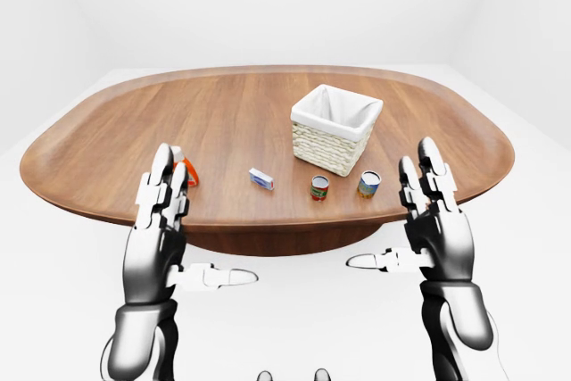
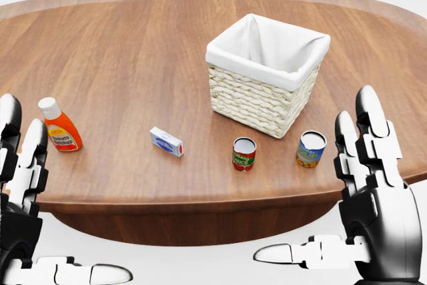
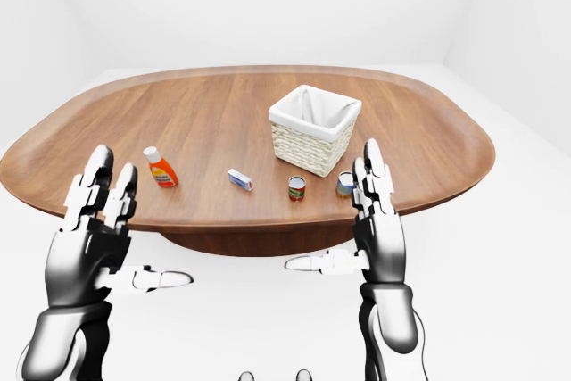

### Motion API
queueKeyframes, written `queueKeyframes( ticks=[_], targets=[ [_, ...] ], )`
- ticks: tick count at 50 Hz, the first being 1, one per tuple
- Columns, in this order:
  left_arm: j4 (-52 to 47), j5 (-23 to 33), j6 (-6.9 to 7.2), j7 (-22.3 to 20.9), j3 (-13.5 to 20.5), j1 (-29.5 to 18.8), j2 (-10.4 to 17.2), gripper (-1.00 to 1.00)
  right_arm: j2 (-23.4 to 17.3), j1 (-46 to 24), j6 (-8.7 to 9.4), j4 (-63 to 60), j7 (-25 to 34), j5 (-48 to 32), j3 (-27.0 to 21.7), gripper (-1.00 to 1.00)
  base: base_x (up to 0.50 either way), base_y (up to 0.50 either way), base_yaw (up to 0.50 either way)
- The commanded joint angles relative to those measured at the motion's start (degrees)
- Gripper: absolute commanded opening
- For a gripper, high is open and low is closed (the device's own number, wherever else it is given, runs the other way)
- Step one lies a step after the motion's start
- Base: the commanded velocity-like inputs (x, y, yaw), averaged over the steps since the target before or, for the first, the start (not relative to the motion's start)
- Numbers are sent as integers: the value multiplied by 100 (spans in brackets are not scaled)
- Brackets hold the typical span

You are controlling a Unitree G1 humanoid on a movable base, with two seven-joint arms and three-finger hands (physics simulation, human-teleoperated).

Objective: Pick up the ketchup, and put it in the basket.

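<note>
Both hands are raised below the counter's [image 2: 133,51] near edge, palms inward, fingers extended upward and spread with thumbs pointing sideways toward each other; nothing is held or touched by either. The left hand [image 1: 159,234] is seen at the head view's lower left, the right hand [image 2: 373,198] at its lower right. The ketchup [image 2: 59,125] is stood upright on the counter at head view left, white cap, orange body, label reading roughly "tomato ketchup", well apart from the basket [image 2: 265,75], a woven one with white cloth liner at upper centre-right. Between them a small white-blue box [image 2: 166,141] is laid flat, writing unreadable. A red-labelled can [image 2: 244,153] and a blue-yellow can [image 2: 310,149] are stood just below the basket, labels too small to be read.
</note>
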Motion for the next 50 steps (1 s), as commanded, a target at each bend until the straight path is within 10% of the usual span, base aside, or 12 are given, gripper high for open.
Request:
queueKeyframes(
  ticks=[1, 50],
  targets=[
    [-159, -134, 0, -81, 91, -6, -27, 100, -10, 16, 0, 7, 8, -38, 27, 100, 0, 0, 0],
    [-106, -263, 0, -122, 100, 153, -61, 100, -37, 195, 0, -81, 251, -90, 85, 100, 24, 0, 0]
  ],
)
